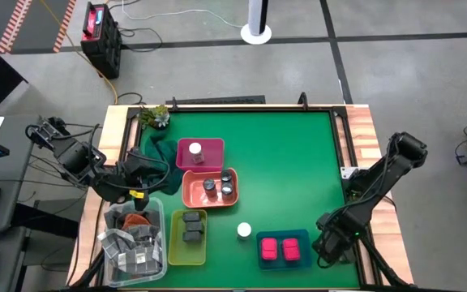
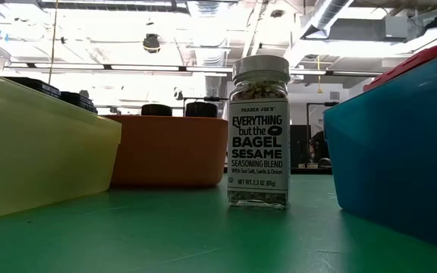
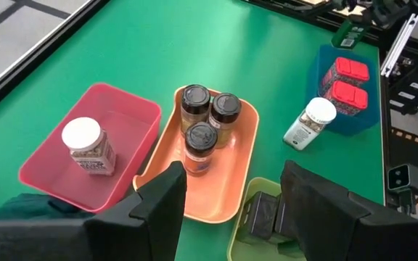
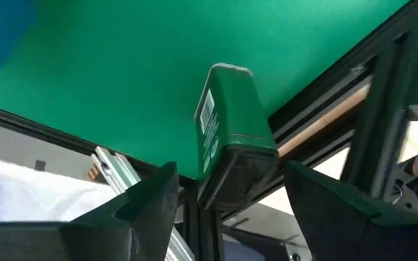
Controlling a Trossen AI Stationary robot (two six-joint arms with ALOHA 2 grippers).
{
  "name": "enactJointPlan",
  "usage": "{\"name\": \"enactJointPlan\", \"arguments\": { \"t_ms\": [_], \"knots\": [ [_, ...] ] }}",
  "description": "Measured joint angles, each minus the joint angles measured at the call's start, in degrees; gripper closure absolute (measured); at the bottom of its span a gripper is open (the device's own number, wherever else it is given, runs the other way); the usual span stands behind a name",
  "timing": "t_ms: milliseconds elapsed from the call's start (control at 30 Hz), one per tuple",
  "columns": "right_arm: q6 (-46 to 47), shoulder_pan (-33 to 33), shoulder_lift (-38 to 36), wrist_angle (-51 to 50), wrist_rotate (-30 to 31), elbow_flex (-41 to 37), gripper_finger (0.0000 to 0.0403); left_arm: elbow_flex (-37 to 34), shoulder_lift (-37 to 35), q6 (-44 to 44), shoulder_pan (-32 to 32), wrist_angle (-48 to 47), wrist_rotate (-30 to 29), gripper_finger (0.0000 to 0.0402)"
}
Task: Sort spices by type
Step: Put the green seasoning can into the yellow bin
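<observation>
A white-capped jar (image 1: 244, 231) (image 2: 258, 133) (image 3: 310, 123) stands upright on the green mat between the trays. Another white-capped jar (image 3: 87, 146) stands in the pink tray (image 1: 212, 162). Three black-lidded jars (image 3: 207, 119) stand in the orange tray (image 1: 191, 195). Dark boxes (image 1: 191, 225) lie in the yellow-green tray (image 1: 177, 251). Two pink boxes (image 1: 280, 249) (image 3: 345, 81) lie in the blue tray (image 1: 302, 237). My left gripper (image 1: 140, 185) (image 3: 231, 210) hangs open at the table's left side, near the green cloth. My right gripper (image 1: 327, 243) (image 4: 227, 210) is open at the near right corner, touching nothing.
A clear bin of grey packets (image 1: 132, 239) sits at the near left corner. A green cloth and a small plant (image 1: 156, 122) lie at the far left. A green block (image 4: 227, 123) stands at the table's edge ahead of my right gripper. Bare mat (image 1: 290, 162) lies on the right half.
</observation>
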Motion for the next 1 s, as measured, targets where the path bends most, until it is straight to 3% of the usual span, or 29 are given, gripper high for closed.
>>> {"name": "enactJointPlan", "arguments": {
  "t_ms": [367, 1000],
  "knots": [
    [2.92, 2.01, -0.02, 1.36, -0.24, -1.27, 0.0121, 0.0, 0.0, -0.02, -0.02, -0.02, 1.25, 0.0189],
    [0.33, 2.36, -0.09, 6.91, -0.18, -5.21, 0.0131, 0.0, -0.04, 0.27, -0.02, -0.67, 1.68, 0.0189]
  ]
}}
